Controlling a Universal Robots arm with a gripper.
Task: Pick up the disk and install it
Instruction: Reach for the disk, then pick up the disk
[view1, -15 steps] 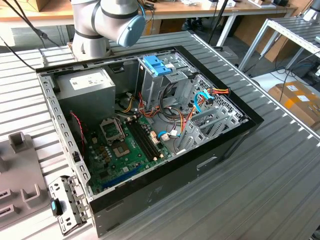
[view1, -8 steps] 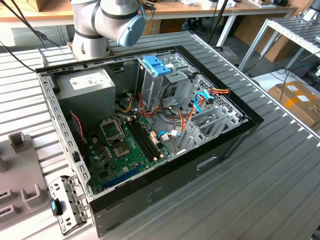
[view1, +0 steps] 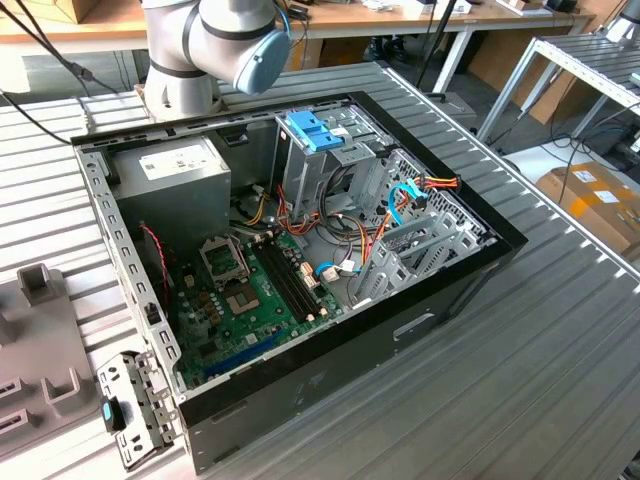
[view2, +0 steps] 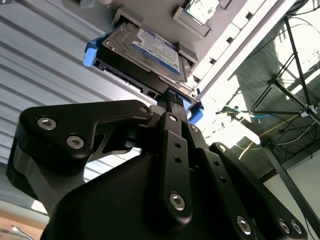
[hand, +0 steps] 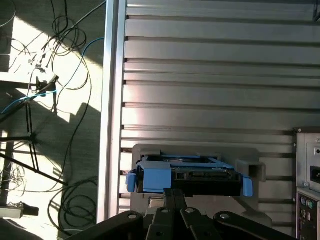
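The disk (hand: 200, 175) is a flat grey-metal drive in a light-blue carrier rail, lying in a grey holder (hand: 195, 150) on the ribbed metal table. In the second wrist view the disk (view2: 150, 47) shows its labelled top face. My black gripper (hand: 174, 191) points to one side of the middle of the disk's near edge. Its two fingers stand together, and their tips reach that edge at the gripper (view2: 173, 96). Whether the tips touch the rail is unclear. The disk rests in its holder.
An open computer case (view1: 450, 270) lies on the table, with a tall grey drive cage (view1: 335, 170) topped by a blue bracket (view1: 313, 130). The arm's base (view1: 200, 50) stands behind the case. Grey fixtures (view1: 40, 330) sit at the exterior view's left. The table edge (hand: 112, 100) runs near the holder.
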